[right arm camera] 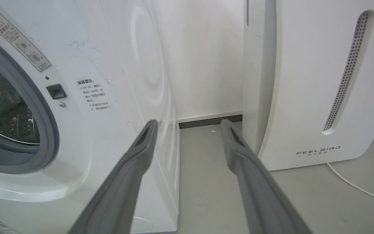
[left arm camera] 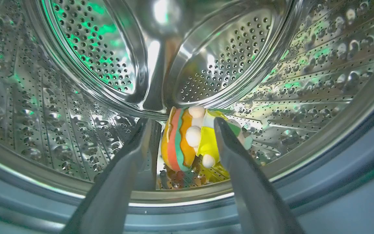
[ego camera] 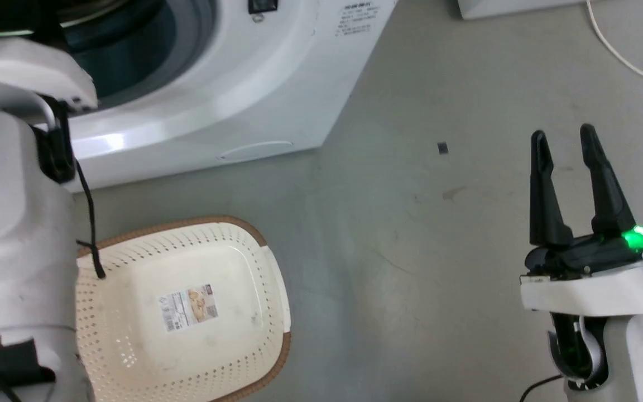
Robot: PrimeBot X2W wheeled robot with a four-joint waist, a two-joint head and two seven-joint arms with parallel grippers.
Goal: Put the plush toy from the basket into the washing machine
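The plush toy [left arm camera: 179, 143], small and soft with pale pink limbs, a yellow body and an orange-brown back trimmed in green, lies inside the large white front-loading washing machine [ego camera: 232, 95]. It rests on the dimpled, perforated floor of the shiny steel drum [left arm camera: 60, 107], just ahead of the left gripper [left arm camera: 183, 121], whose dark fingers stand spread on either side of it. The cream perforated plastic basket [ego camera: 132, 335] sits well to the left of the right gripper [ego camera: 564, 134], which is also spread and holds nothing. In my judgement the left arm should draw straight back, fingers apart, without snagging the soft fabric or the smooth grey gasket [right arm camera: 50, 130].
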